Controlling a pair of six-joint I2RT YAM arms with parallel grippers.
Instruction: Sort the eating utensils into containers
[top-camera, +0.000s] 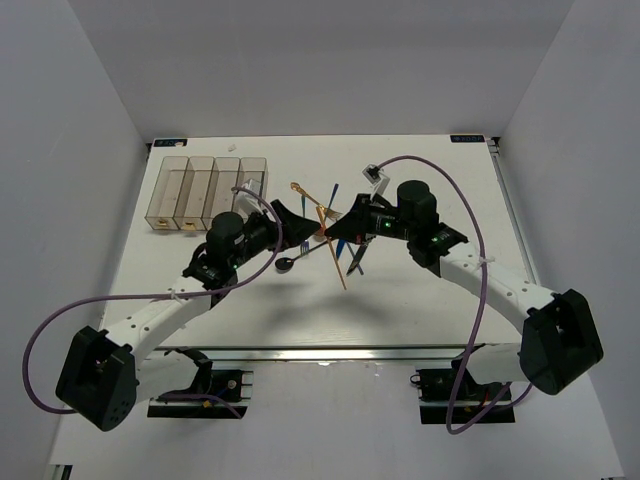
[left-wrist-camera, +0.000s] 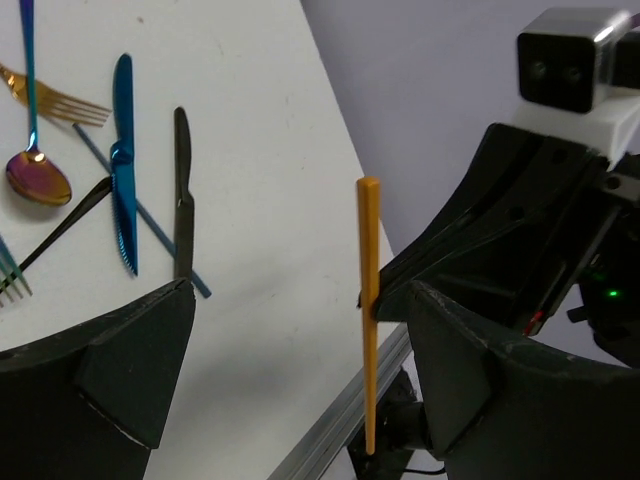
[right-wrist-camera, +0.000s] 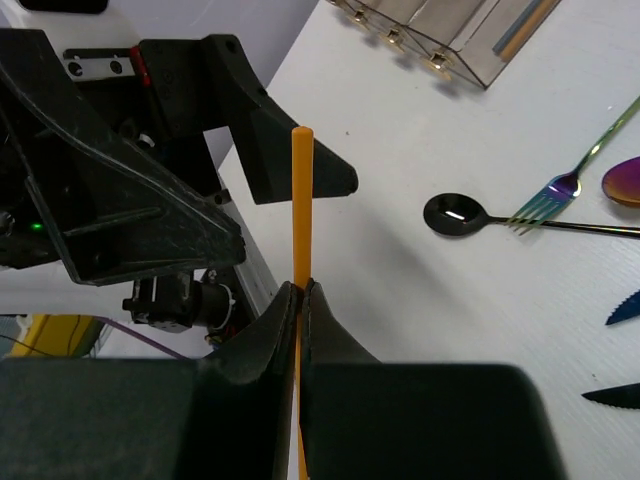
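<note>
Orange plastic, thin and straight: the orange chopstick (right-wrist-camera: 301, 200) is pinched in my right gripper (right-wrist-camera: 301, 290), whose jaws are pressed fully together on it a little to the far side of its middle, so it lies nearly level in the air, pointing front to back, above the near part of the table (top-camera: 420, 290). I judge it very light and stiff, but smooth and narrow enough to swivel or slip in a two-point pinch, so the place to take it is the bare length on the far side of the right fingertips, squarely across its width. My left gripper (left-wrist-camera: 300, 295) faces it with jaws spread about as wide as they go and nothing in them. The chopstick lines up with the gap, nearer one finger, though I cannot tell whether it is already between them. Beyond, flat on the table in a loose, partly crossed cluster, I count two knives, the blue knife (left-wrist-camera: 122, 170) and the black knife (left-wrist-camera: 182, 195), and two forks, the gold fork (left-wrist-camera: 65, 102) and the green fork (right-wrist-camera: 555, 190). There are also two spoons, the black spoon (right-wrist-camera: 455, 215) and the purple-gold spoon (left-wrist-camera: 38, 177), and one slim blue stick (left-wrist-camera: 155, 226) under the knives. The overlap may hide more. Farthest off, well apart at the far left, stand four clear bins (top-camera: 190, 205) joined in a row.
</note>
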